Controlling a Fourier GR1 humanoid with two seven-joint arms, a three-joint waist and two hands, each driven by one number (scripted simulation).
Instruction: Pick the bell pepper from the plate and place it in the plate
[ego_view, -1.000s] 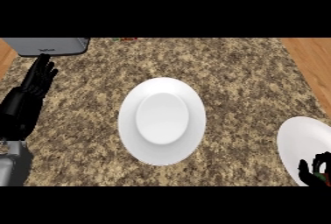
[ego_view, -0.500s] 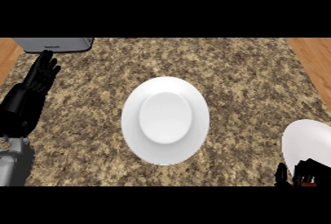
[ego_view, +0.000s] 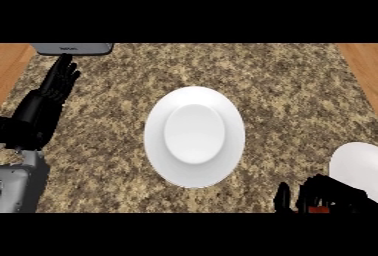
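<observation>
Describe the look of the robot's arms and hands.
The left hand is black with slender fingers, on a boxy grey forearm. The right hand is black too; its forearm is out of view. No cables or markings show.

The right hand (ego_view: 325, 194) sits in the lower right corner, cut off by the bottom edge. Only its dark curled fingers show, and they cover the bell pepper (ego_view: 319, 210) except for a small red sliver whose shape cannot be made out. The right plate (ego_view: 360, 161) runs off the right edge and is partly hidden by that hand, and a grey object (ego_view: 74, 48) at the far left of the worktop (ego_view: 280, 100) is cut by the top edge, with too little showing to identify it.
</observation>
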